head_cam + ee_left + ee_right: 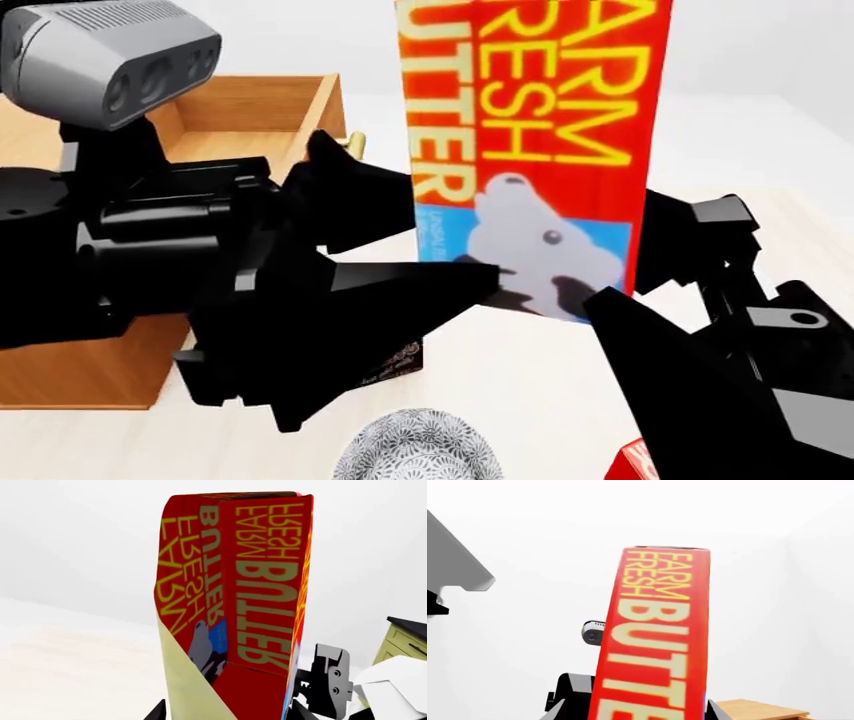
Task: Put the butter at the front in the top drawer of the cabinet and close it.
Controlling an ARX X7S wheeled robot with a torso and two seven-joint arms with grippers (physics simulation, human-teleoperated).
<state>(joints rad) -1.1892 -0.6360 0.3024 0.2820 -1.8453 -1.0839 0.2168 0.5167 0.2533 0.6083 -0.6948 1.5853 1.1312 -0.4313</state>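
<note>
Left gripper (461, 290): the black two-fingered left gripper is filling the near left of the head view, its fingers reaching to the lower part of the butter box; whether the jaws are actually pressing on the box cannot be told.
Right gripper (634, 285): the black right gripper is rising from the near right corner of the head view, its jaws standing either side of the box's lower end; a firm hold cannot be confirmed.
Butter (534, 150): the small red carton with orange-yellow "FARM FRESH BUTTER" lettering and a blue-white cow picture is standing upright in the air between the two grippers, well above the pale table (534, 390).
Top drawer (254, 110): the light wooden drawer is standing open behind the left arm, its brass handle (355, 145) just showing beside the box.
Cabinet (80, 370): the light-brown wooden cabinet is sitting at the table's left edge.
Bowl (416, 448): a grey-patterned round bowl is lying at the table's near edge.
</note>
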